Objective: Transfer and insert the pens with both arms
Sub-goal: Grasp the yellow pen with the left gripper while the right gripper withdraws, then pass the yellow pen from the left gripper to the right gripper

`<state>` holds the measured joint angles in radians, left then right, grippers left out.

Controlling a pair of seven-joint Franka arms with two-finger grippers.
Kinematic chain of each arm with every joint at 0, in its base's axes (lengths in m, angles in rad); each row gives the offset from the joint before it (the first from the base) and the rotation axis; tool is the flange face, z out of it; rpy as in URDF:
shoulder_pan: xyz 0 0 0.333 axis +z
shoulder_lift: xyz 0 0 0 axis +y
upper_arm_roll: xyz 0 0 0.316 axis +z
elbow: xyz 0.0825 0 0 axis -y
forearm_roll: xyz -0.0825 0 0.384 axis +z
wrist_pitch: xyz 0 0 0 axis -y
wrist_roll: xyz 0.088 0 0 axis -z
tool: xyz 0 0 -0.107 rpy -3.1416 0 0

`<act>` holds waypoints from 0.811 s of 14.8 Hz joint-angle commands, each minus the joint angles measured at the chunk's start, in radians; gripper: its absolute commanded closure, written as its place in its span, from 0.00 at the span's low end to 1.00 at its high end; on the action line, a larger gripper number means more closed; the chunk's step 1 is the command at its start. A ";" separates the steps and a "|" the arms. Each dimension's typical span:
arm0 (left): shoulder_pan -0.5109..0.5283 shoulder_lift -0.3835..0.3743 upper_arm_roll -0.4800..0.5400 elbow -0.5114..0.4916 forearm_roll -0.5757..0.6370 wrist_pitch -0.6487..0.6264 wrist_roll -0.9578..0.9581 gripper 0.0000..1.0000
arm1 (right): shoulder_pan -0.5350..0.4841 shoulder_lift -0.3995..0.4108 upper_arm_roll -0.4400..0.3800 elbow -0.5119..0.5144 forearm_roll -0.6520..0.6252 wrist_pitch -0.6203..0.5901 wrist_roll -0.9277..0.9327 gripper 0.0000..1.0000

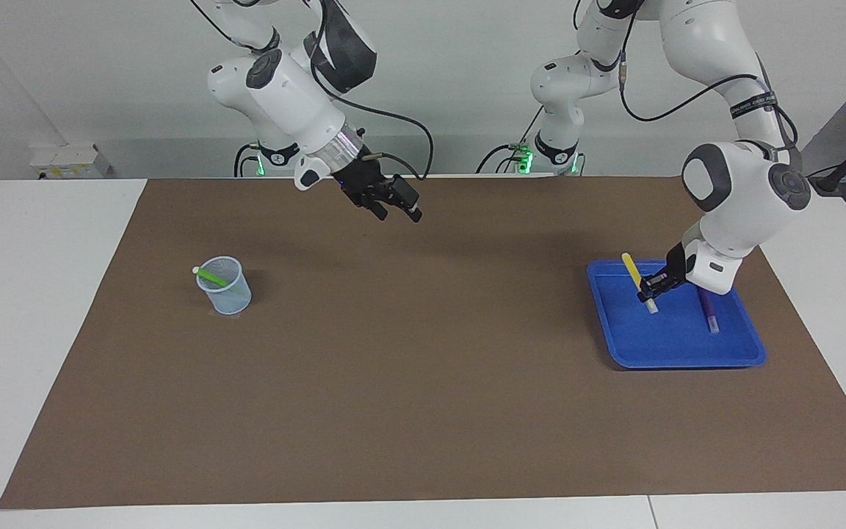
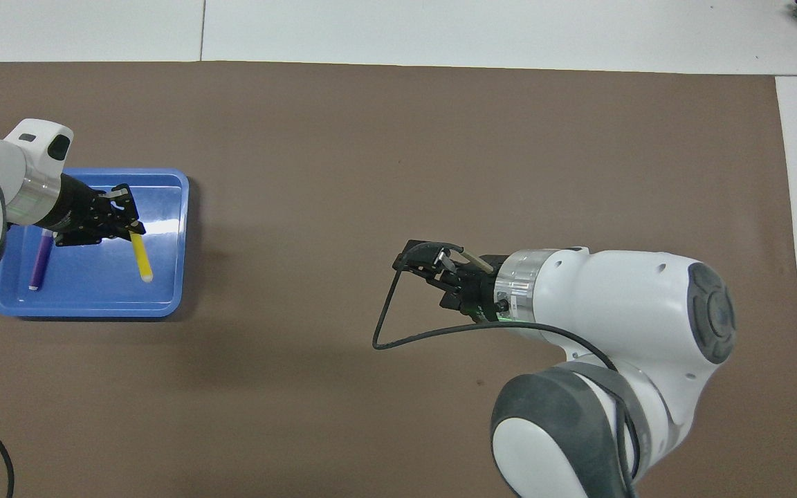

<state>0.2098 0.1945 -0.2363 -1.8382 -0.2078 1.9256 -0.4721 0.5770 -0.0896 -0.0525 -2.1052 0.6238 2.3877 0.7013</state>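
The left end effector (image 1: 648, 292) is clamped on the yellow pen (image 1: 633, 273) and holds it up over the blue tray (image 1: 676, 354), which sits at the left arm's end of the worktop (image 1: 423, 411). The pen hangs tilted in the grip, yellow end high, whitish tip low, well clear of the tray floor as far as the facing view shows. The purple pen (image 1: 708, 309) lies flat in the tray, beside the lifted one. At the right arm's end, the green pen (image 1: 211, 277) leans inside the clear cup (image 1: 226, 288), its whitish end poking over the rim. The right end effector (image 1: 392, 209) hangs in the air over the bare brown mat (image 1: 423, 353), fingers spread apart, gripping nothing, well apart from both cup and tray.
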 commanded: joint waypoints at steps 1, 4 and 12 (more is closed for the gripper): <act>-0.055 -0.046 0.006 -0.015 -0.079 -0.039 -0.213 1.00 | 0.004 0.005 -0.003 -0.001 0.013 0.019 -0.035 0.00; -0.096 -0.087 0.005 -0.018 -0.149 -0.069 -0.449 1.00 | -0.005 -0.002 -0.003 -0.001 -0.024 -0.065 -0.049 0.00; -0.182 -0.181 0.005 -0.053 -0.298 -0.074 -0.844 1.00 | 0.024 0.022 0.017 0.067 0.051 -0.017 0.015 0.00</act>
<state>0.0452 0.0629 -0.2428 -1.8443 -0.4560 1.8450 -1.2308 0.5842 -0.0865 -0.0511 -2.0746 0.6310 2.3464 0.6885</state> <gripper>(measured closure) 0.833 0.000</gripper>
